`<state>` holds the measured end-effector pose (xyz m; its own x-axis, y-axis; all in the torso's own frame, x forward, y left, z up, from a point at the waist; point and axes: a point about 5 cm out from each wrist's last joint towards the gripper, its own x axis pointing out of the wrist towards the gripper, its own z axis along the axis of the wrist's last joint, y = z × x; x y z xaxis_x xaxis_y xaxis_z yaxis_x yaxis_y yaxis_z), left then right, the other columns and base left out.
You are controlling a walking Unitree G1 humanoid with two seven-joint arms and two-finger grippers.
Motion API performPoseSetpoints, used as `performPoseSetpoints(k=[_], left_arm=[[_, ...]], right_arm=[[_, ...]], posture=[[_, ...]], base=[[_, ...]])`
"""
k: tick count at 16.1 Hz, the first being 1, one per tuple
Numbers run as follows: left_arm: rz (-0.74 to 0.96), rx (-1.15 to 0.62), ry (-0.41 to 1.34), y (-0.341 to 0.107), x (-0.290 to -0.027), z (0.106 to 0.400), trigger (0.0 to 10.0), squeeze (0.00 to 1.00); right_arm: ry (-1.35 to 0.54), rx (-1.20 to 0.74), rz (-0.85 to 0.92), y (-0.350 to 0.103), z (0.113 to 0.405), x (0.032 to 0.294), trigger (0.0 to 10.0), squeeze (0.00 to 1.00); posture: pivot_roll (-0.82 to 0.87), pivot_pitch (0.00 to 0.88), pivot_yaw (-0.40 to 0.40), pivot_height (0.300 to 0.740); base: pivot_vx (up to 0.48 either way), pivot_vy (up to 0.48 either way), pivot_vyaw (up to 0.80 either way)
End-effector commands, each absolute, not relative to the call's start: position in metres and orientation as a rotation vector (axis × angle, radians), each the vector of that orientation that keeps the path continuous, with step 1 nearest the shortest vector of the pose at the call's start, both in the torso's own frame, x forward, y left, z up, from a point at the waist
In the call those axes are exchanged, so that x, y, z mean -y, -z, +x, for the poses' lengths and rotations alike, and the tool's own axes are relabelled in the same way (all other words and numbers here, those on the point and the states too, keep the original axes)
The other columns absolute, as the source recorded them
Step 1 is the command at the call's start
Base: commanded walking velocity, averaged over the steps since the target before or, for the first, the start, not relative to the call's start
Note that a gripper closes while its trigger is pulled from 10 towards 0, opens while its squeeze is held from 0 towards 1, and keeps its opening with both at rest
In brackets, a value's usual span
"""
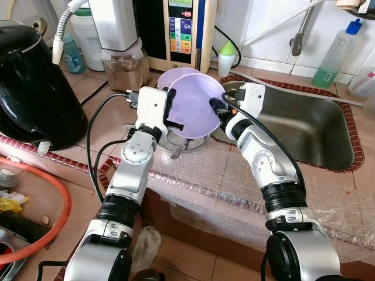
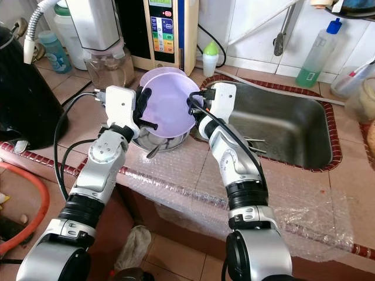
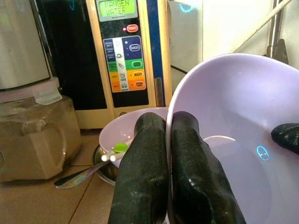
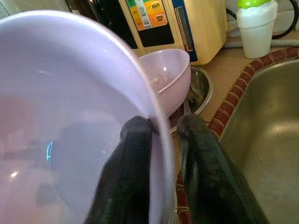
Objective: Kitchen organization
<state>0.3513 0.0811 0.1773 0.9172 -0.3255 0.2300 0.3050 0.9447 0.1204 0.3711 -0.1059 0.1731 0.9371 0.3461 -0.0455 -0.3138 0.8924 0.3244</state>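
Note:
A lilac bowl (image 1: pixel 196 105) hangs tilted on edge over a steel pot (image 1: pixel 187 142) on the counter, with my two grippers at opposite sides of it. My left gripper (image 3: pixel 168 126) is shut on the bowl's left rim. At the other side, my right gripper (image 4: pixel 161 126) straddles the rim: one finger lies inside the bowl, the other stands off the outside with a gap. A second lilac bowl (image 3: pixel 126 128) sits in the pot behind, holding a small white and green item. A spoon handle (image 3: pixel 79 177) sticks out of the pot.
The steel sink (image 1: pixel 316 129) lies to the right, inside a red tile border. Behind the pot stand a water machine (image 1: pixel 181 29), a blender jar (image 1: pixel 123 64) and a small green-capped bottle (image 1: pixel 227 58). A black appliance (image 1: pixel 35 88) stands at left. Bubble wrap (image 1: pixel 234 181) covers the counter's front.

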Motion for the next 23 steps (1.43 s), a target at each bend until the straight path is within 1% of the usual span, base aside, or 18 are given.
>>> performPoseSetpoints(k=[1,3,4,5,6,8,11,12,14,16,19,20,21,22,23], left_arm=[[0.110,0.311,0.370,-0.190,-0.076,0.351,10.0,0.00],[0.125,0.299,0.364,-0.185,-0.078,0.351,10.0,0.00],[0.128,0.293,0.359,-0.183,-0.080,0.350,10.0,0.00],[0.132,0.295,0.360,-0.184,-0.081,0.350,10.0,0.06],[0.122,0.294,0.365,-0.185,-0.082,0.350,10.0,1.00],[0.114,0.297,0.377,-0.185,-0.081,0.350,10.0,1.00],[0.099,0.317,0.403,-0.186,-0.074,0.346,10.0,1.00],[0.099,0.318,0.409,-0.186,-0.074,0.344,10.0,1.00],[0.100,0.302,0.406,-0.181,-0.080,0.342,10.0,1.00],[0.111,0.302,0.406,-0.181,-0.085,0.337,10.0,1.00],[0.114,0.269,0.383,-0.170,-0.095,0.331,10.0,1.00],[0.122,0.257,0.373,-0.166,-0.099,0.328,10.0,1.00],[0.128,0.240,0.358,-0.162,-0.104,0.325,10.0,1.00],[0.130,0.229,0.354,-0.159,-0.106,0.323,10.0,1.00],[0.142,0.204,0.353,-0.152,-0.109,0.318,10.0,1.00]], right_arm=[[-0.312,-0.108,0.311,-0.179,0.376,0.110,0.0,0.00],[-0.303,-0.110,0.298,-0.177,0.377,0.113,0.0,0.00],[-0.276,-0.108,0.320,-0.176,0.377,0.116,0.0,0.00],[-0.275,-0.103,0.327,-0.177,0.378,0.115,0.0,0.00],[-0.274,-0.103,0.319,-0.176,0.378,0.113,0.0,0.00],[-0.254,-0.087,0.316,-0.178,0.379,0.114,0.0,0.00],[-0.130,-0.073,0.297,-0.173,0.379,0.129,0.0,0.00],[-0.124,-0.068,0.293,-0.173,0.379,0.131,0.0,0.00],[-0.074,-0.033,0.314,-0.178,0.381,0.140,0.0,0.00],[-0.016,0.059,0.332,-0.194,0.382,0.153,0.0,0.00],[0.128,0.134,0.346,-0.201,0.384,0.185,0.0,0.00],[0.196,0.166,0.281,-0.203,0.382,0.201,0.0,0.00],[0.268,0.153,0.199,-0.198,0.379,0.215,0.0,0.00],[0.311,0.131,0.146,-0.193,0.378,0.223,0.0,0.00],[0.391,0.074,0.064,-0.178,0.373,0.237,0.0,0.00]], posture=[[0.00,0.000,0.045,0.740],[0.01,0.000,0.047,0.740],[0.02,0.000,0.040,0.740],[0.02,0.000,0.042,0.740],[0.02,0.000,0.048,0.740],[0.01,0.000,0.053,0.740],[0.00,0.000,0.056,0.740],[-0.01,0.000,0.056,0.740],[-0.01,0.000,0.059,0.740],[0.01,0.000,0.049,0.740],[0.02,0.000,0.040,0.740],[0.02,0.000,0.039,0.740],[0.02,0.000,0.040,0.740],[0.02,0.000,0.040,0.740],[0.02,0.000,0.041,0.740]], base=[[0.000,0.000,0.00],[0.000,0.000,0.00],[0.000,0.000,0.00],[0.000,0.000,0.00],[0.000,0.000,0.00],[0.000,0.000,0.00],[0.000,0.000,0.00],[0.000,0.000,0.00],[0.000,0.000,0.00],[0.000,0.000,0.00],[0.000,0.000,0.00],[0.000,0.000,0.00],[0.000,0.000,0.00],[0.000,0.000,0.00],[0.000,0.000,0.00]])
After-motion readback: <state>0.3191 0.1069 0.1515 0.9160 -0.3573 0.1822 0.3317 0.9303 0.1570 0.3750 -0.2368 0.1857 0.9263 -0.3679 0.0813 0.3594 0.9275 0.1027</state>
